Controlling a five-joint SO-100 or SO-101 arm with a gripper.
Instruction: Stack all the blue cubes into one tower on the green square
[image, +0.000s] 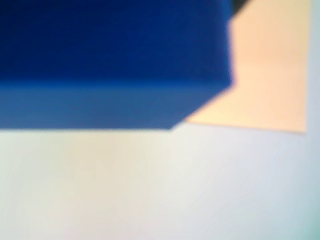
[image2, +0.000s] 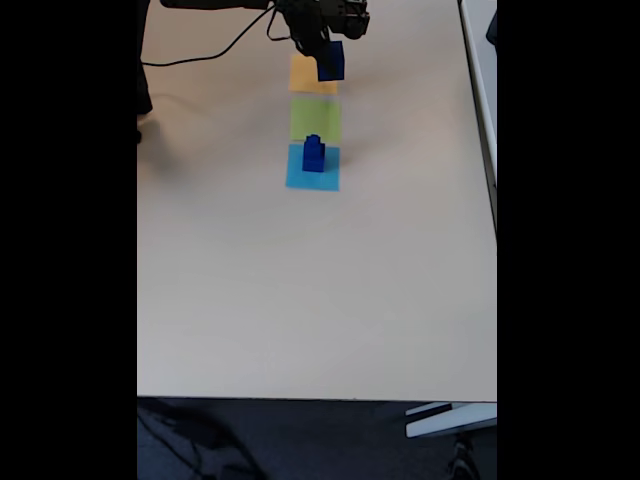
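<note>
Claw is clamped on the large dark navy-blue solid cube, lifted over the flat orange-yellow paper square. Flat lime-green paper square, just nearer the camera than the claw, is bare. The two smaller navy cubes sit stacked nearer still on the light-blue paper square. Judged: nothing placed yet, all three cubes left.

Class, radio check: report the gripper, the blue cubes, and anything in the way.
Gripper shut on large blue cube, above orange-yellow square. Two smaller blue cubes stacked on light-blue square. Green square bare, nothing blocking.
</note>
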